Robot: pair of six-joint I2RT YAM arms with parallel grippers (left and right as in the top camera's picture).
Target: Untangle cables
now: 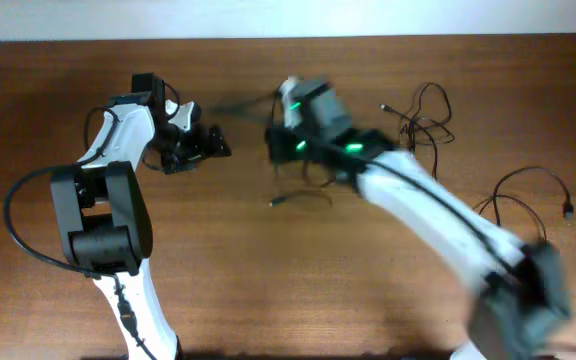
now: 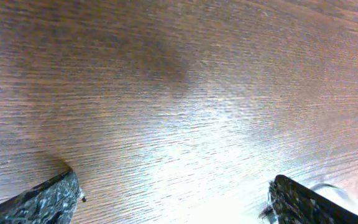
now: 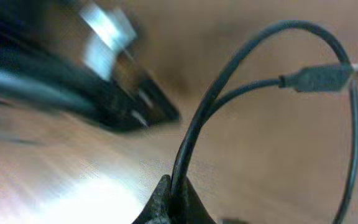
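On the table (image 1: pixel 268 290), most cables (image 1: pixel 425 118) lie right of the right tool (image 1: pixel 273 140).

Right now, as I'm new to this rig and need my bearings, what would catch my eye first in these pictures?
The right gripper pinching a black cable that arcs up to a plug at the right wrist view's upper right. Overhead, the blurred right arm with green lights crosses the table, a loose cable tangle at upper right. The left gripper stands open at centre left.
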